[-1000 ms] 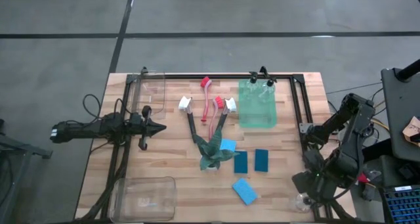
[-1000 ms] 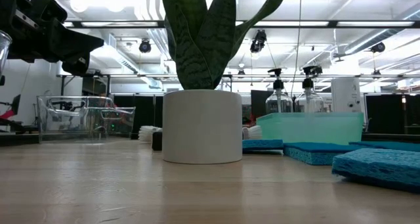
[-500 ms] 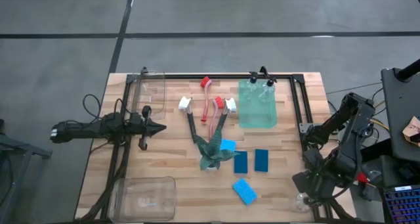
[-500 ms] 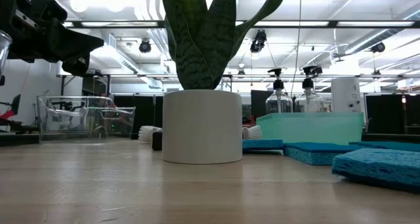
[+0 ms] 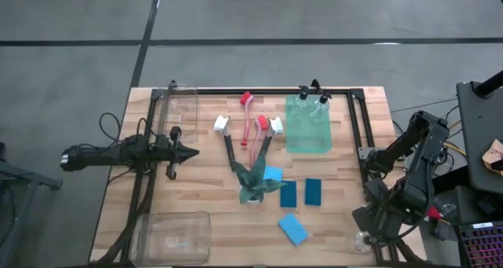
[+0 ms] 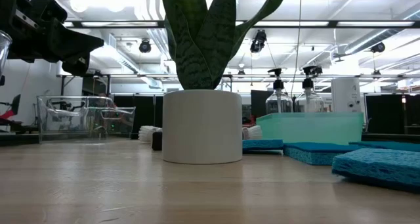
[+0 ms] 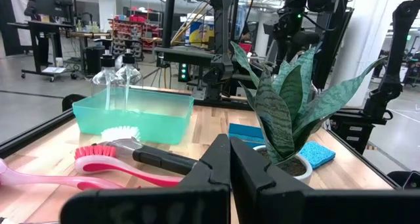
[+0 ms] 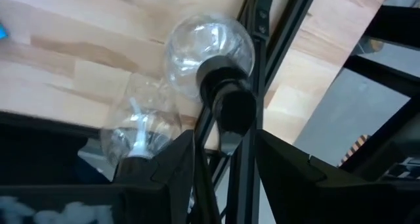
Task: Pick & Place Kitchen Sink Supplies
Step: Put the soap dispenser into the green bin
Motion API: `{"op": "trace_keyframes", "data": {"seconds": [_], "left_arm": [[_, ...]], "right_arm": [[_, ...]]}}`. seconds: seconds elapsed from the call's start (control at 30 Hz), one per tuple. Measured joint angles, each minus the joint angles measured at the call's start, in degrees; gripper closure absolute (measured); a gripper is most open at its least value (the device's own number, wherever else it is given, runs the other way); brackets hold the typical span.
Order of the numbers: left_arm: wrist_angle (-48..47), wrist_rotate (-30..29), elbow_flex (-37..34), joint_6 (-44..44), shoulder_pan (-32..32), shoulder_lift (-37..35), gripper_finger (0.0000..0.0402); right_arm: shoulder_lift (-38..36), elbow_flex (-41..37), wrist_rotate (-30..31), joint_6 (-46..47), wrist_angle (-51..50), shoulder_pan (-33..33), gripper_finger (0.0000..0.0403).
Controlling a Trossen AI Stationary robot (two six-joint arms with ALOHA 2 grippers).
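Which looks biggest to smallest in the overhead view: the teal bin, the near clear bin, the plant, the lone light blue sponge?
1. Near clear bin
2. Teal bin, slightly smaller
3. Plant
4. Light blue sponge

Looking straight past the right gripper [image 8: 223,159], its two dark fingers [image 8: 172,163] stand apart with a small clear round bottle with a black cap [image 8: 209,53] just beyond them. The bottle stands on the light wooden tabletop [image 8: 79,46], right against a black metal frame rail [image 8: 266,37] at the table's edge.
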Motion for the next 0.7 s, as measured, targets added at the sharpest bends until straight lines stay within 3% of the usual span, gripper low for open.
{"op": "trace_keyframes", "data": {"seconds": [0.2,0.33,0.7], "left_arm": [[0.0,0.0,0.0,0.0,0.0,0.0,0.0401],[0.0,0.0,0.0,0.0,0.0,0.0,0.0401],[0.0,0.0,0.0,0.0,0.0,0.0,0.0401]], "right_arm": [[-0.1,-1.4,0.1,-0.1,0.0,0.0,0.022],[-0.4,-2.0,3.4,-0.1,0.0,0.0,0.0209],[-0.5,-3.4,3.0,0.0,0.3,0.0,0.023]]}}
